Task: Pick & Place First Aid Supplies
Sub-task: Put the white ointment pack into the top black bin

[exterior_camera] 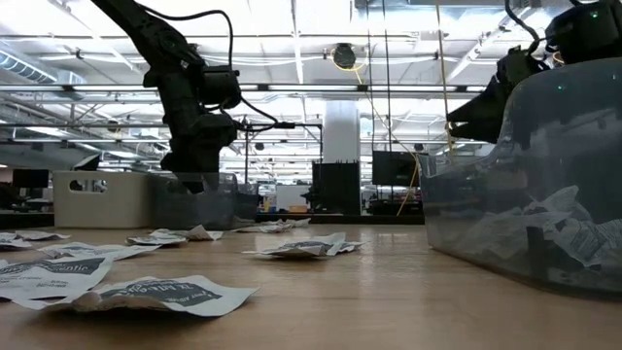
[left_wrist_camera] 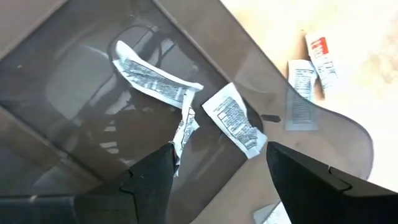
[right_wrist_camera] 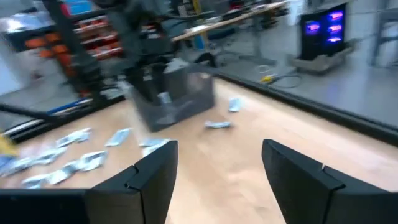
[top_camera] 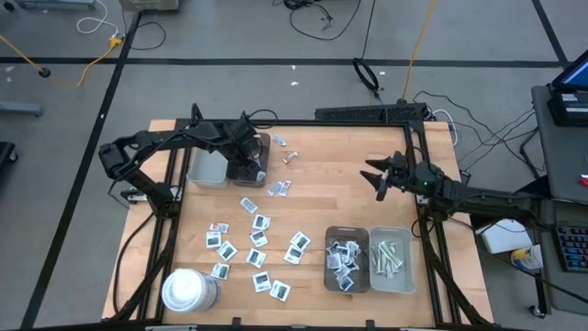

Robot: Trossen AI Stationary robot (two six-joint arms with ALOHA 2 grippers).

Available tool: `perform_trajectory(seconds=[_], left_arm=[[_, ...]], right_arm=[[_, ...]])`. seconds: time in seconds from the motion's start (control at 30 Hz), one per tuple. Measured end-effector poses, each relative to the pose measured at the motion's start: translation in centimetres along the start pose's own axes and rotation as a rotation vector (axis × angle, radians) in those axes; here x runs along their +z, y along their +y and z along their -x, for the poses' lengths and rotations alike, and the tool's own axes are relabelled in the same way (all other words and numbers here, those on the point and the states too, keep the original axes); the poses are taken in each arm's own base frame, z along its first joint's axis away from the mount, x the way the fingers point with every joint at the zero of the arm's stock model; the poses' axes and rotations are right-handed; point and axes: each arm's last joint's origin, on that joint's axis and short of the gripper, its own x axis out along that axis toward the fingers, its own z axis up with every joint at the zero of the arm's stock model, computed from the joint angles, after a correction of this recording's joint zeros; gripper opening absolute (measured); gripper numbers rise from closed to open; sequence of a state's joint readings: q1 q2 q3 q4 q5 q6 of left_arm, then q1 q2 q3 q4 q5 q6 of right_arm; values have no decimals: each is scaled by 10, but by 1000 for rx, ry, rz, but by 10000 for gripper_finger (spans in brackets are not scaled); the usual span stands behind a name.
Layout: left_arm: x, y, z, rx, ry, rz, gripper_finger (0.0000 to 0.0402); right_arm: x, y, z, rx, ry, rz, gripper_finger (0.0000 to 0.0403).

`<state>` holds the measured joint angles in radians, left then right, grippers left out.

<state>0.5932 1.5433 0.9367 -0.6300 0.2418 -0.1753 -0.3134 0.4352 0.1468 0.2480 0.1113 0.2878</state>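
My left gripper [top_camera: 250,153] [left_wrist_camera: 217,174] hangs open, pointing steeply down, over a dark see-through tray [top_camera: 252,164] [left_wrist_camera: 74,93] at the table's far left. Three white printed packets [left_wrist_camera: 231,118] lie flat on that tray's floor below the fingers, untouched. Many more first aid supplies [top_camera: 258,243] lie scattered flat on the wood in the middle. My right gripper [top_camera: 378,176] [right_wrist_camera: 217,174] stands open and level above the table's right half, pointing toward the left, with nothing between its fingers.
A grey tray [top_camera: 207,168] stands left of the dark one. At the near right, a dark tray [top_camera: 346,260] holds packets and a grey tray [top_camera: 393,260] holds pale strips. A white cylinder [top_camera: 189,290] stands near left. Loose packets [top_camera: 279,188] lie beside the far tray.
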Motion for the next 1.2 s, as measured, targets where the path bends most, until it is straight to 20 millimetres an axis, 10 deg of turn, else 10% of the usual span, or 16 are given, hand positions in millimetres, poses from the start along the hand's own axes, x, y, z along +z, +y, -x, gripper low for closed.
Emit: perform_trajectory(seconds=[0.37, 1.2], left_arm=[[3, -10, 8, -103, 34, 22, 268], [51, -98, 111, 144, -196, -202, 244]], right_arm=[[-9, -9, 15, -169, 19, 59, 227], [-26, -18, 36, -258, 145, 73, 226]])
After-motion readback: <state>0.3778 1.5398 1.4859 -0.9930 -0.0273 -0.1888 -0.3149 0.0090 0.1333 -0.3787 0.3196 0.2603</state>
